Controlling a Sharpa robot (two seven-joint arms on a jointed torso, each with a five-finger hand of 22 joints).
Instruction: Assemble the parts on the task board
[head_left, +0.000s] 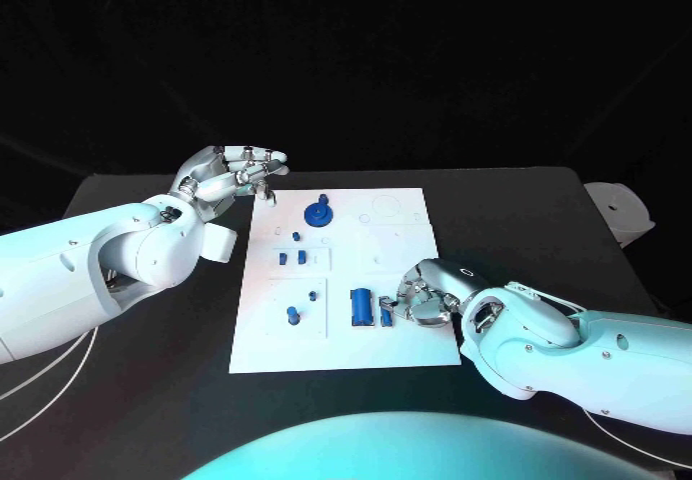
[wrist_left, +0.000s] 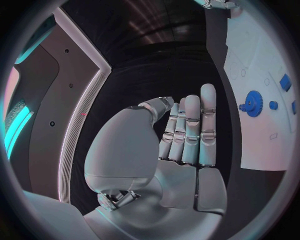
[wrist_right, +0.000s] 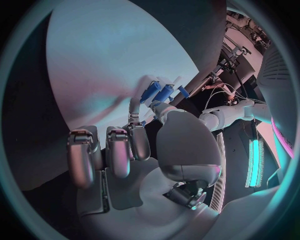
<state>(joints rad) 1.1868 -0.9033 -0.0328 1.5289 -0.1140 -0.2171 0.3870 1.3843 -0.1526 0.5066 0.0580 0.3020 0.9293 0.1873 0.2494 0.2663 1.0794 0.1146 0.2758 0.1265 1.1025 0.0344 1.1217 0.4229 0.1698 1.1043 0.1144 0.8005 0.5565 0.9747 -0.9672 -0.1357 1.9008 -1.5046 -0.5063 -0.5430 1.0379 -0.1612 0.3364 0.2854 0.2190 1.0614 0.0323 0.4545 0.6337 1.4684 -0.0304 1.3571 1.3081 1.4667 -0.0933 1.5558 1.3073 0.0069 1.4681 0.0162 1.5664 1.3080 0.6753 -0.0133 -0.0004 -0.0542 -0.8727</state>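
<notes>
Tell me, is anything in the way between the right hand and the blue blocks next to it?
No, nothing visible. The right hand is already right beside the blue blocks on the board, fingertips at them. Whether it touches them I cannot tell.

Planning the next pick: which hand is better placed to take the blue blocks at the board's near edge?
Right. The right hand already has its fingers at the blue blocks; the left hand hovers off the task board's far corner.
</notes>
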